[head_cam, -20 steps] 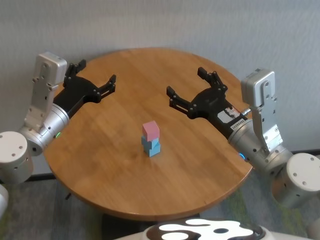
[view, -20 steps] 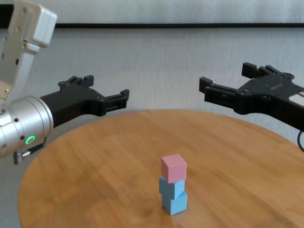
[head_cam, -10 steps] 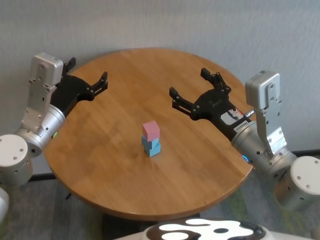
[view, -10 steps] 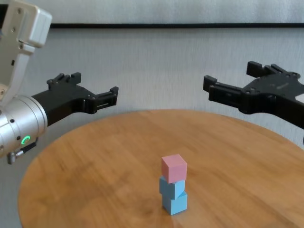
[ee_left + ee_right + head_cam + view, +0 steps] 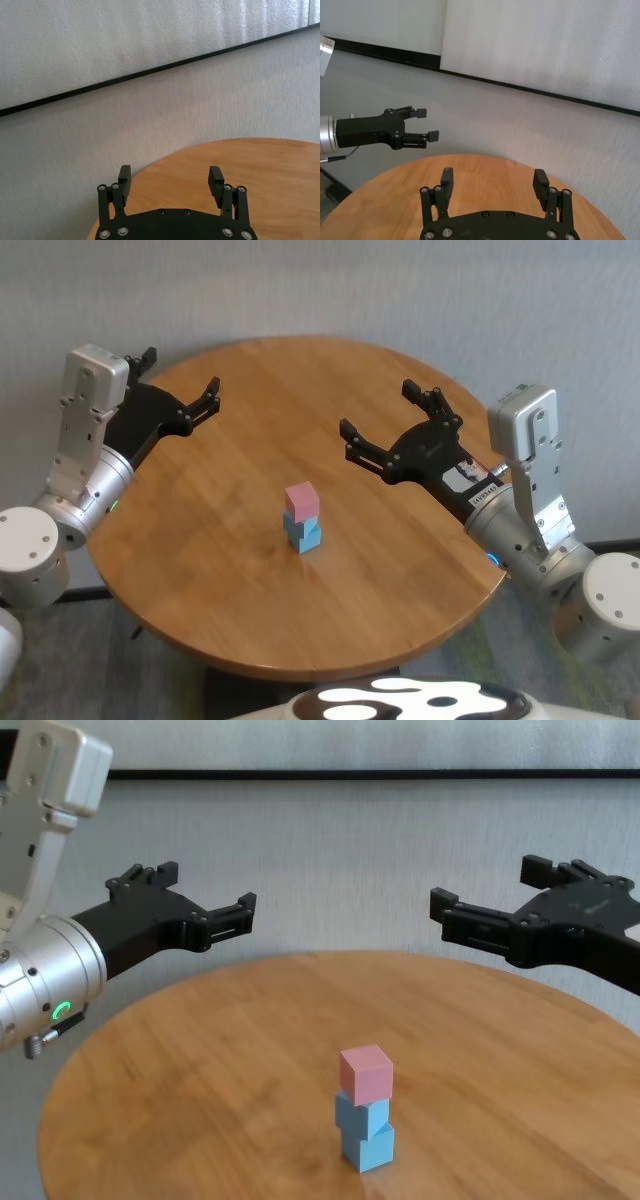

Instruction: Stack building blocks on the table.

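Observation:
The three building blocks stand as one tower near the middle of the table [image 5: 240, 590]: the pink cube [image 5: 302, 499] on top, a light blue cube [image 5: 297, 523] under it, and a second light blue cube [image 5: 308, 539] at the base. In the chest view the pink cube [image 5: 365, 1072] tops both blue cubes [image 5: 362, 1114], slightly twisted against each other. My left gripper [image 5: 182, 375] is open and empty, raised over the table's far left edge. My right gripper [image 5: 378, 408] is open and empty, raised right of the tower. Neither touches the cubes.
The round wooden table [image 5: 200, 1120] stands before a grey wall. The left wrist view shows the left gripper [image 5: 170, 174] over the table's rim [image 5: 270, 165]. The right wrist view shows the right gripper [image 5: 493, 176] and, farther off, the left gripper [image 5: 422, 122].
The left gripper has barely moved. The right gripper has drifted a little to the right. The tower has not moved.

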